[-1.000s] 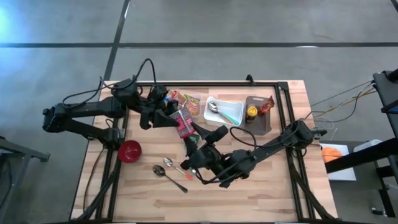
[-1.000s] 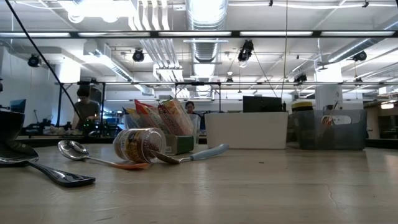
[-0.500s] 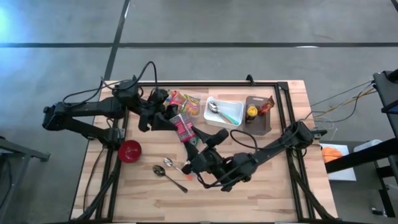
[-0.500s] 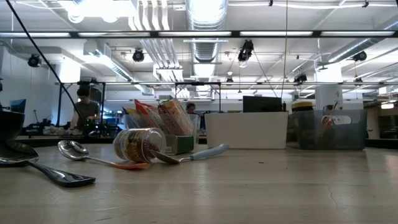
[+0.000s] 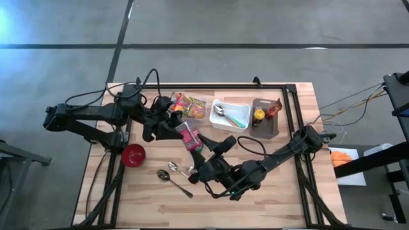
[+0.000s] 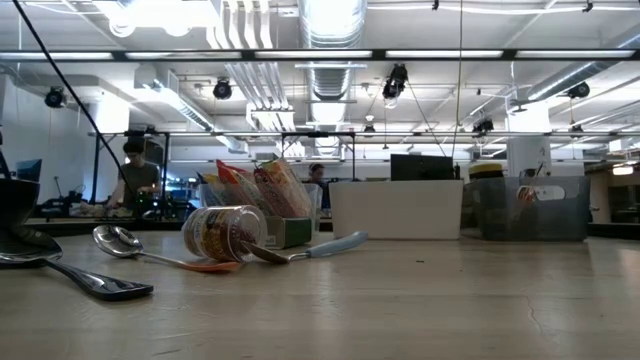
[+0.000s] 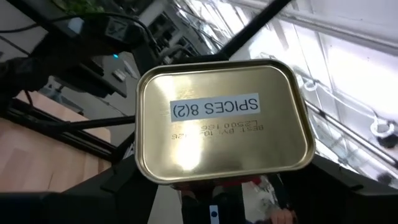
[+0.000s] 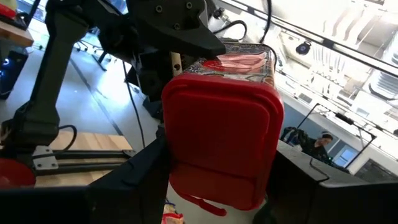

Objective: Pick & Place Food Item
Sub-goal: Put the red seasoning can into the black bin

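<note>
Both end effectors hold one spice tin (image 5: 189, 136) midair: left end effector (image 5: 171, 128), right end effector (image 5: 206, 155); handover underway.

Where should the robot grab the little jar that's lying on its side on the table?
Probably grip the jar around its round middle, coming straight down from above, one finger each side. Lying down it can roll, and spoons lie close by.
</note>
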Available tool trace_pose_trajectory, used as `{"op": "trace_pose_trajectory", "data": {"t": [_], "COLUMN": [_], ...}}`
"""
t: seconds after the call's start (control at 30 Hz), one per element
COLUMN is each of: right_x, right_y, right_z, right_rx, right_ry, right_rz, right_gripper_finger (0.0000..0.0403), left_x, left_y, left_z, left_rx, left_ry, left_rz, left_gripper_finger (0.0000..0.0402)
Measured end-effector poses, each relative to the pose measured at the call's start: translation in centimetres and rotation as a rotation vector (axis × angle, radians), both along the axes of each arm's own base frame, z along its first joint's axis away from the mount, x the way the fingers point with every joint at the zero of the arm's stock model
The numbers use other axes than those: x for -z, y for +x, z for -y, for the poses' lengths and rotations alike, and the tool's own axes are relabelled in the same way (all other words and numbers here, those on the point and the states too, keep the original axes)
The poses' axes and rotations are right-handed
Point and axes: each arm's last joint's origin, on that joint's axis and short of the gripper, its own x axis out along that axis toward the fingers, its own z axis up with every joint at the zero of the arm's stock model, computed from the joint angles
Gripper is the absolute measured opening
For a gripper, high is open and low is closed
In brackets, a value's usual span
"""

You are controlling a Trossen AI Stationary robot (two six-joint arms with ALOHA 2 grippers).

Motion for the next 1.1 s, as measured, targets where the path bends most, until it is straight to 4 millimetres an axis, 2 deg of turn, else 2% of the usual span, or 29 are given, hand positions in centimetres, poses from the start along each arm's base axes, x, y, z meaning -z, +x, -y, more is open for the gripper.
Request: {"op": "trace_pose_trajectory", "data": {"t": [0.3, 0.53, 0.63, 0.77, 1.0, 1.1], "right_x": [0.0, -0.3, -1.5, -2.9, -2.5, -3.1], "right_y": [-0.1, -0.2, -0.9, -1.8, -1.8, -2.2], "right_z": [0.0, 0.0, 0.4, 1.1, 0.9, 1.3], "right_rx": [0.022, 0.014, -0.009, 0.03, 0.046, 0.05], "right_ry": [0.024, 0.015, 0.016, 0.074, 0.064, 0.081], "right_rz": [0.004, 0.006, 0.041, 0.085, 0.043, 0.066], "right_gripper_finger": [0.0202, 0.0202, 0.0202, 0.0202, 0.0202, 0.0202], "left_x": [0.2, -0.3, -0.9, -1.1, -0.6, -0.1], "left_y": [0.1, 0.1, 0.1, -0.2, 0.0, 0.0], "left_z": [-0.2, -0.2, -0.1, 0.2, 0.2, 0.3], "left_rx": [-0.068, -0.081, -0.079, 0.001, 0.01, 0.032], "left_ry": [-0.108, -0.124, -0.049, 0.007, 0.071, 0.075], "left_rz": [-0.074, -0.006, 0.103, 0.142, 0.129, 0.074], "left_gripper_finger": [0.0299, 0.0299, 0.0299, 0.0297, 0.0298, 0.0298]}}
